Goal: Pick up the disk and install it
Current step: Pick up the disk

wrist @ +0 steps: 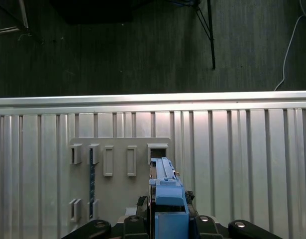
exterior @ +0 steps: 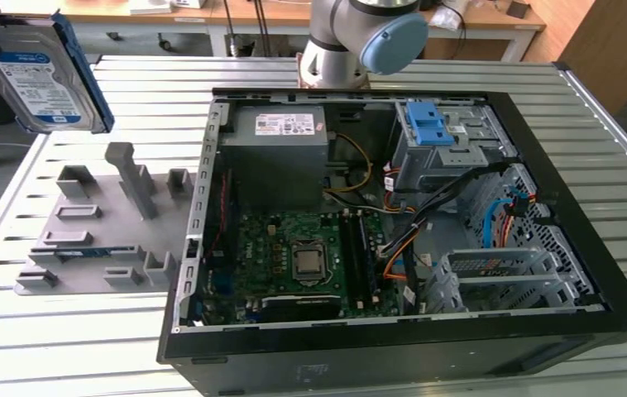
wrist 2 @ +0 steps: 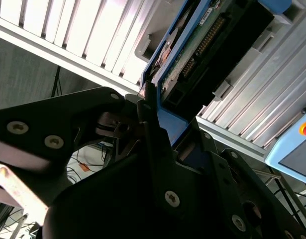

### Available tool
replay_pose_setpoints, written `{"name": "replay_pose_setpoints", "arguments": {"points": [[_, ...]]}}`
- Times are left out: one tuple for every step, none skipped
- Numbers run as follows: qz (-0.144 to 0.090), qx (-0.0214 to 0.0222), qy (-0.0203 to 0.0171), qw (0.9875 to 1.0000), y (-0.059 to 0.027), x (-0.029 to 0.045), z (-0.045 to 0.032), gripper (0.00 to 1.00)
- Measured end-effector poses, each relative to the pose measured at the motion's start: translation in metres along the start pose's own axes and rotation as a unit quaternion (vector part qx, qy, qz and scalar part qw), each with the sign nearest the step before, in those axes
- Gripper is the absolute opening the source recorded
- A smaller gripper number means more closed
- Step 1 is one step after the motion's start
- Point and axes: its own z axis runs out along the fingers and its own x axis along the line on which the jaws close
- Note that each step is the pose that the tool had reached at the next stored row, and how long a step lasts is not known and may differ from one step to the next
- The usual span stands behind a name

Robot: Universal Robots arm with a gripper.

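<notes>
The disk, a silver-grey drive with a white-and-blue label in a blue carrier, hangs in the air at the exterior view's far left, above the grey slotted fixture. My gripper is shut on it. In the first wrist view the disk stands edge-on over the fixture. The second wrist view shows the disk's underside with its circuit board, clamped between the black fingers. The open computer case lies to the exterior view's right of the disk.
Inside the case are a grey power supply, a green motherboard, orange and black cables, and a drive cage with blue latch tabs. The arm's base stands behind the case. All rests on a ribbed metal table.
</notes>
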Motion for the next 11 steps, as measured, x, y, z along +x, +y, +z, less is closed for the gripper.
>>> {"name": "replay_pose_setpoints", "arguments": {"points": [[0.0, 0.0, 0.0, 1.0, 0.0, 0.0, -0.0006, 0.36], [0.0, 0.0, 0.0, 1.0, 0.0, 0.0, -0.0009, 0.36], [0.0, 0.0001, 0.0, 1.0, 0.0, 0.0, -0.0011, 0.36], [0.0, 0.0, 0.0, 1.0, 0.0, 0.0, -0.0015, 0.36], [0.0, 0.0, 0.0, 1.0, 0.0, 0.0, -0.0017, 0.36], [0.0, 0.0001, 0.0, 1.0, 0.0, 0.0, -0.0018, 0.36], [0.0, 0.0001, 0.0, 1.0, 0.0001, 0.0, -0.0019, 0.36], [0.0, 0.0001, 0.0, 1.0, 0.0, 0.0, -0.002, 0.36], [0.0, 0.0, 0.0, 1.0, 0.0, 0.0, -0.0021, 0.36], [0.0, 0.0, 0.0, 1.0, 0.0, 0.0, -0.0021, 0.36], [0.0, 0.0, 0.0, 1.0, 0.0001, 0.0, -0.0022, 0.36]]}}
